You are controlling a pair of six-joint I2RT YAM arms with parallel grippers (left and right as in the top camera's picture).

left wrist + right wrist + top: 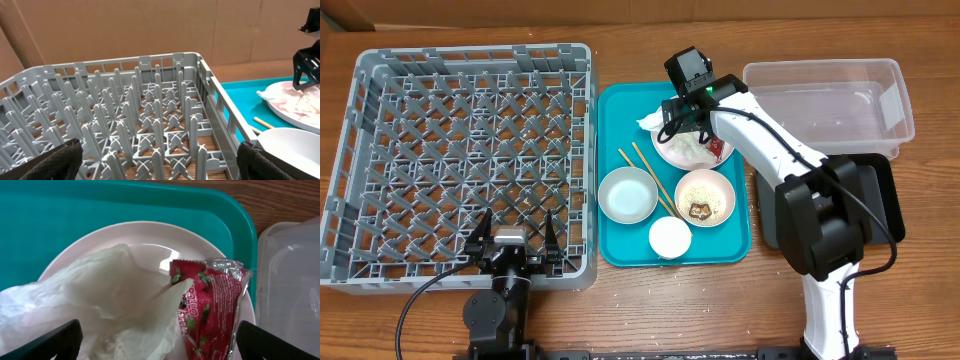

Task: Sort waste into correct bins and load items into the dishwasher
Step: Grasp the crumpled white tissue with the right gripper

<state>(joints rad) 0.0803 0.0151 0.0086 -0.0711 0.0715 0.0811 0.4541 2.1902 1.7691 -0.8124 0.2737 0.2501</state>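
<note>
Overhead: nothing sorted yet. Dish rack (470, 52) at 9 o'clock is bare, clear tub (820, 68) at 1 o'clock is empty, black tray (883, 185) at 3 is mostly hidden by the arm. Plate (670, 155), bowls (627, 194), cup (670, 237) and chopsticks (650, 175) all sit on the teal tray (620, 110).
Left wrist: left gripper (515, 234) spread wide, empty, at the rack's 6 o'clock edge.
Right wrist: right gripper (682, 118) spread wide, holding nothing, above napkin (100, 295) and red wrapper (210, 305) on the plate.

I read the rack (460, 150) as matt grey moulded plastic, the tray (620, 110) as smooth teal plastic. The plate (150, 235) is glossy; the napkin (100, 295) is crumpled soft paper; the wrapper (210, 310) is shiny crinkled film. The table (920, 300) shows wood grain.
</note>
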